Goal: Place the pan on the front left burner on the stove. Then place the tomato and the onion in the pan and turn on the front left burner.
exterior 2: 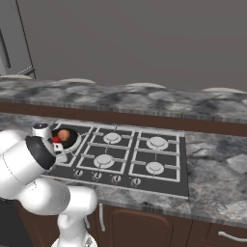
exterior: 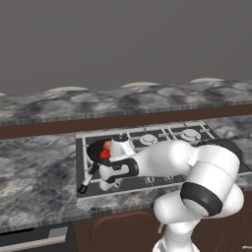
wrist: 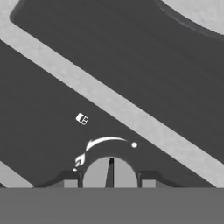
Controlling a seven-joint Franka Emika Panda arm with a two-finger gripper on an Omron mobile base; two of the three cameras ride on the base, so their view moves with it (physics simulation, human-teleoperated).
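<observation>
In the left base view the white arm reaches from the lower right toward the middle left of the frame, its hand low over the front edge of the stove. The stove is a dark cooktop with pale grates set into a mottled grey stone bench.

The pan sits at the left end of the stove, left of centre in this frame, toward the back. Its thin handle points down toward the lower left, ending at the stove's front edge. The tomato shows as a bright red ball inside the pan, partly behind the arm's wrist. In the right base view, at middle left, the onion lies in the pan as an orange-tan ball, with the tomato just beside it on its lower left.

In the hand view the tool is at the bottom centre, and its 2 dark fingertips stand on either side of a round grey knob with a dark pointer line. The tips look close against the knob's sides, a narrow grip, though actual contact is hard to confirm. A white curved arrow mark and a small white symbol lie on the dark panel above the knob. Pale grate bars cross this frame diagonally.
</observation>
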